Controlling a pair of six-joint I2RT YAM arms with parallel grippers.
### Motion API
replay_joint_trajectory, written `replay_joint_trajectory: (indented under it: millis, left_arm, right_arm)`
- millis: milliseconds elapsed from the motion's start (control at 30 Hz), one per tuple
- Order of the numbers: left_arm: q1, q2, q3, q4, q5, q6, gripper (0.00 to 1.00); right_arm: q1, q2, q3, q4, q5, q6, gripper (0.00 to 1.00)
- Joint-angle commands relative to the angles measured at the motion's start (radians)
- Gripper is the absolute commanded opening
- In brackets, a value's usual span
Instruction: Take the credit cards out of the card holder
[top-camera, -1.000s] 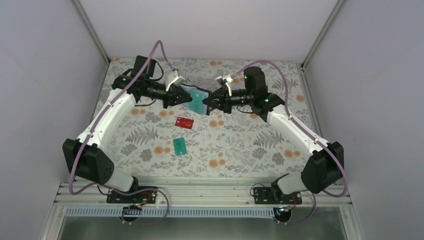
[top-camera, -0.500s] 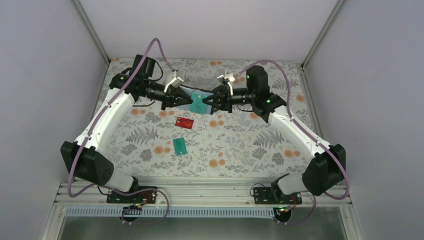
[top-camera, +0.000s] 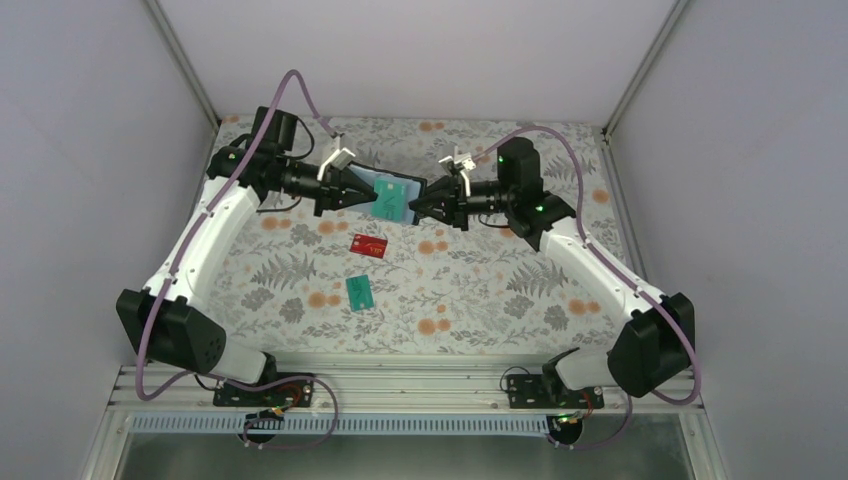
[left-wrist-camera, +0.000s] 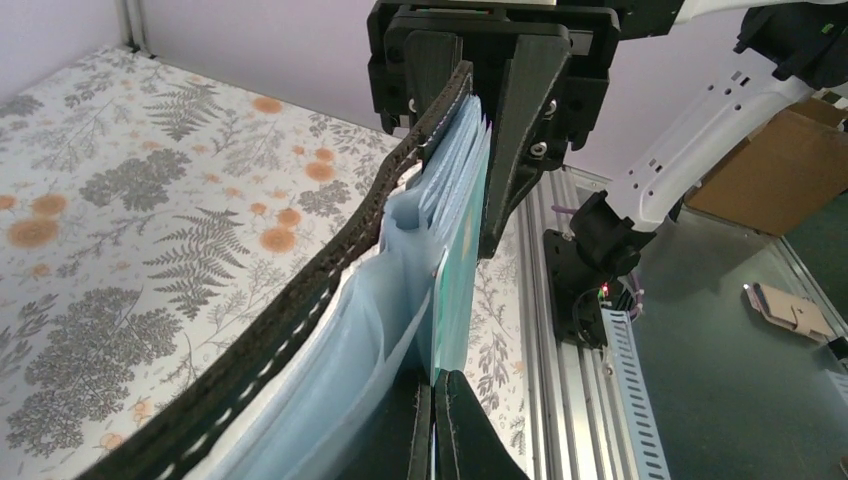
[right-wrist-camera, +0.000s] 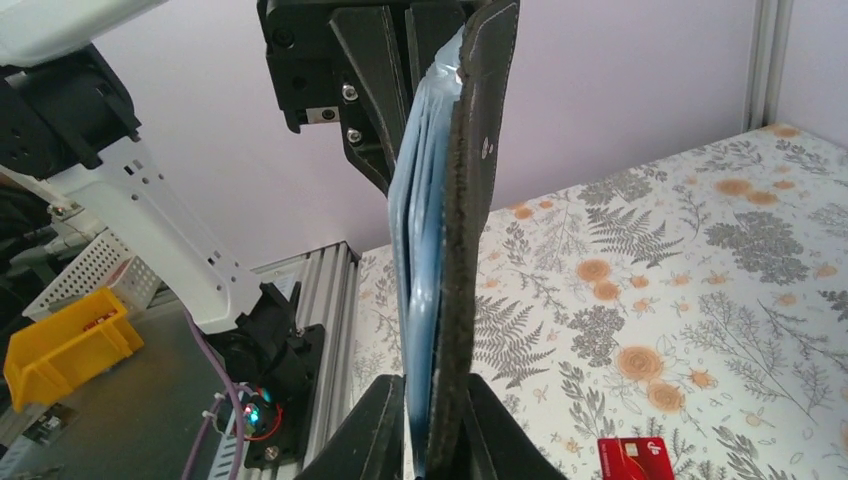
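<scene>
**Teal card wanted a straight pull**

Top view: the card holder (top-camera: 402, 188) hung over the table's 12 o'clock, between both arms.
Left wrist: the left gripper (left-wrist-camera: 435, 388) pinched the teal card (left-wrist-camera: 455, 300); pulling along the pocket looked wisest.
Right wrist: the right gripper (right-wrist-camera: 437, 392) clamped the card holder's cover and needed a firm hold.

Our white-shelled left arm (top-camera: 205, 240) and right arm (top-camera: 590, 262), black-jointed, trail purple cables (top-camera: 293, 73); left gripper (top-camera: 368, 197) and right gripper (top-camera: 418, 205) are black, screw-studded.

Table (top-camera: 480, 290) with fern-and-orange-flower printed cloth, thin red rectangular plastic card (top-camera: 368, 245) flat near its middle, teal-green rectangular plastic card (top-camera: 359, 291) nearby, apart
</scene>
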Motion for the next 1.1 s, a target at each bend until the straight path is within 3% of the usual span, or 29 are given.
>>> replay_joint_trajectory:
  millis: [0, 100, 233, 733, 1067]
  left_arm:
    - [0.004, -0.026, 0.010, 0.017, 0.058, 0.012, 0.02]
    - [0.002, -0.023, 0.005, 0.027, 0.070, 0.001, 0.02]
    - [0.002, -0.016, 0.003, 0.039, 0.068, -0.011, 0.02]
    - [0.002, -0.009, -0.006, 0.045, 0.058, -0.011, 0.02]
    - [0.020, -0.010, -0.007, 0.043, 0.000, -0.003, 0.03]
  right_arm:
    - [-0.005, -0.018, -0.002, 0.053, -0.057, 0.015, 0.18]
    - [-0.004, -0.004, 0.000, 0.084, -0.063, 0.047, 0.27]
    - [0.004, 0.017, 0.011, 0.105, -0.077, 0.063, 0.28]
    - [0.021, 0.046, 0.023, 0.111, -0.070, 0.074, 0.05]
    - [-0.018, 0.015, 0.017, 0.052, -0.061, 0.027, 0.04]
